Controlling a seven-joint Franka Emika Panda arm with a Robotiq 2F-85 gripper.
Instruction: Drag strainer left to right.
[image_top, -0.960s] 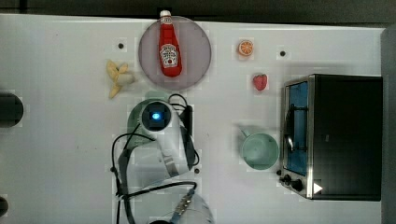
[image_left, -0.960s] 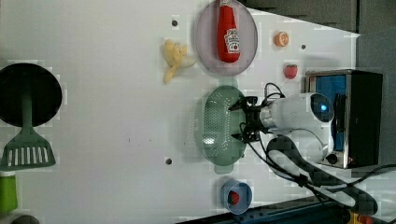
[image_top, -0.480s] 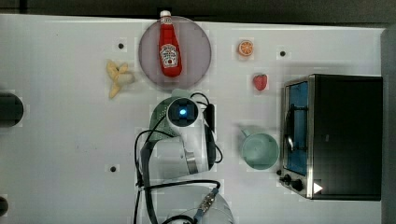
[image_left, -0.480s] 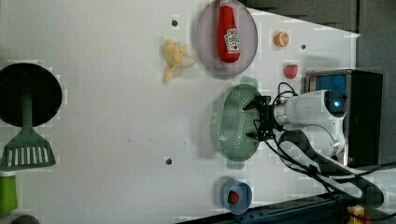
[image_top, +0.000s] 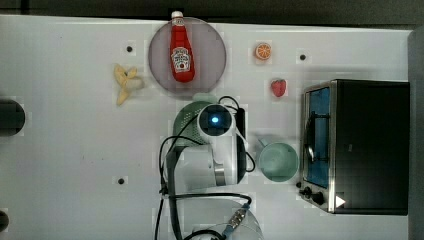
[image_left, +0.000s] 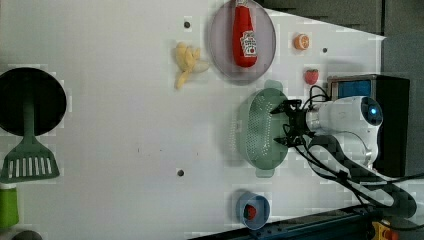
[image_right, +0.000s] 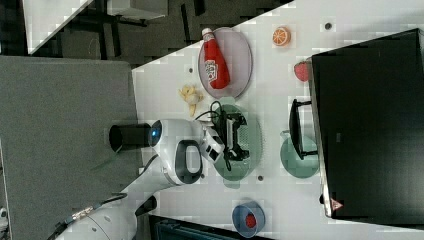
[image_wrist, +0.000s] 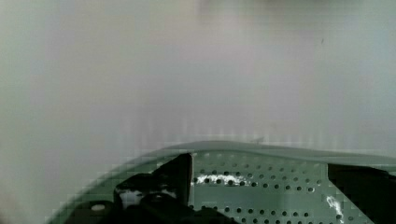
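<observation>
The strainer (image_left: 256, 128) is a pale mint-green oval colander with small holes, lying on the white table just below the grey plate in the left view. In the top view only the strainer's left part (image_top: 184, 122) shows from under the arm's white wrist (image_top: 216, 121). My gripper (image_left: 277, 126) is open, its black fingers spread inside the bowl against the side toward the left view's right. The right view shows the gripper (image_right: 239, 136) down in the strainer (image_right: 250, 159). The wrist view looks onto the strainer's perforated wall (image_wrist: 261, 179) between the two fingers (image_wrist: 161, 184).
A mint-green mug (image_top: 279, 161) stands close on the top view's right of the arm, before a black toaster oven (image_top: 357, 145). A ketchup bottle (image_top: 181, 50) lies on a grey plate (image_top: 212, 55). Banana (image_top: 125, 82), strawberry (image_top: 278, 88), orange slice (image_top: 263, 51) and blue bowl (image_left: 252, 210) are nearby.
The arm and the strainer have slid together toward the top view's right, closer to the mug. The fingers stay spread inside the bowl.
</observation>
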